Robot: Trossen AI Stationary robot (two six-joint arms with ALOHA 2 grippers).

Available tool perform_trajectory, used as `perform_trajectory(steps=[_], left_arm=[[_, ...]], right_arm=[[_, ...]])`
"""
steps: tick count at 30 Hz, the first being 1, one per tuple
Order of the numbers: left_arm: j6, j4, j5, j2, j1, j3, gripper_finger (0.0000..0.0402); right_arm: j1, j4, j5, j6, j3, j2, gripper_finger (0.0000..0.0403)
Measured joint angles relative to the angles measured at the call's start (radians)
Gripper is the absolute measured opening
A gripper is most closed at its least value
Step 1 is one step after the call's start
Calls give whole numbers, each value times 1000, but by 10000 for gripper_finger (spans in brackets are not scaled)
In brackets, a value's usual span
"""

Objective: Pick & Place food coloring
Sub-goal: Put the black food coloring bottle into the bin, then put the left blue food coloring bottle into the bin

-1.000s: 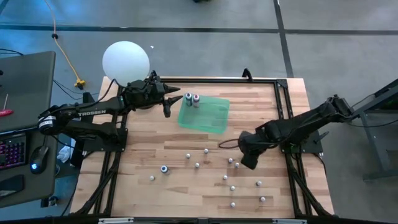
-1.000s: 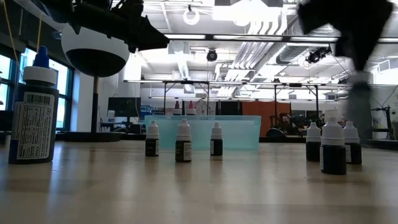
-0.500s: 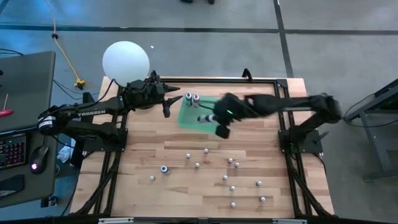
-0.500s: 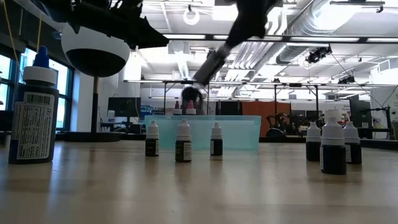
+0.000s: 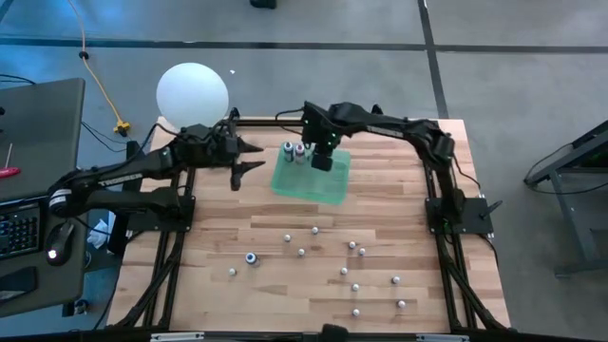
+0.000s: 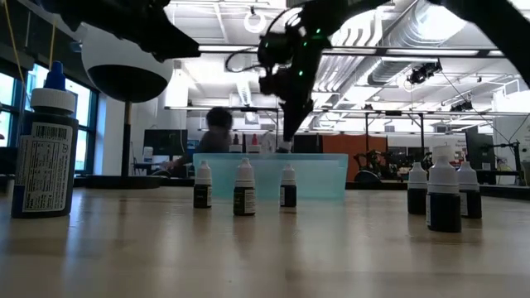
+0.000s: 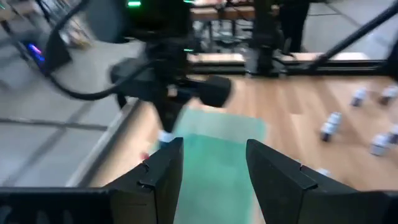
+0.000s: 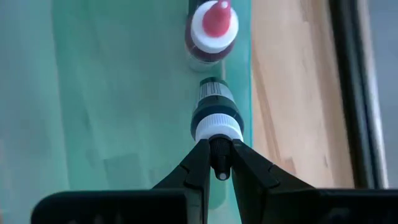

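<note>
The left gripper (image 7: 214, 165) has its two dark fingers (image 7: 161, 171) spread apart, and through the gap shows the green tray (image 7: 214, 155) lying on the wooden bench (image 7: 298, 112). Beyond the tray hangs the right gripper (image 7: 168, 115), blurred, pointing down over the tray's far edge with a small white-topped bottle (image 7: 165, 136) just under it. A few small food coloring bottles (image 7: 330, 126) stand on the bare bench off to one side of the tray

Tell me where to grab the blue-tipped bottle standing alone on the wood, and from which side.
Grip the blue-tipped bottle by its white cap, coming straight down from above. It stands upright with bare wood around it, and the cap is narrower than the body. The right gripper holds another bottle by the top likewise.
</note>
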Motion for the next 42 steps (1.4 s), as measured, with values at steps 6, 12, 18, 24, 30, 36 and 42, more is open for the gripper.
perform_trajectory(steps=[6, 12, 18, 24, 30, 36, 42], left_arm=[[-5, -117, 286, -16, 0, 0, 172], [-5, -232, 356, -14, 0, 0, 172], [-5, -297, 380, -13, -23, 0, 172], [2, -305, 347, -13, -144, 0, 172], [43, -371, 173, 4, -276, -3, 172], [31, -314, 220, 49, -405, -60, 172], [82, -227, 273, 94, -558, -113, 172]], right_arm=[[-17, -42, -14, -78, 79, 65, 48], [-9, -23, 14, -126, 78, 68, 89], [6, 77, 20, -128, 77, 72, 132], [35, 69, 106, -153, 74, 59, 154], [97, 8, 281, -207, 74, 12, 156], [174, -15, 363, -188, 74, -27, 147], [241, -24, 367, -117, 74, -53, 146]])
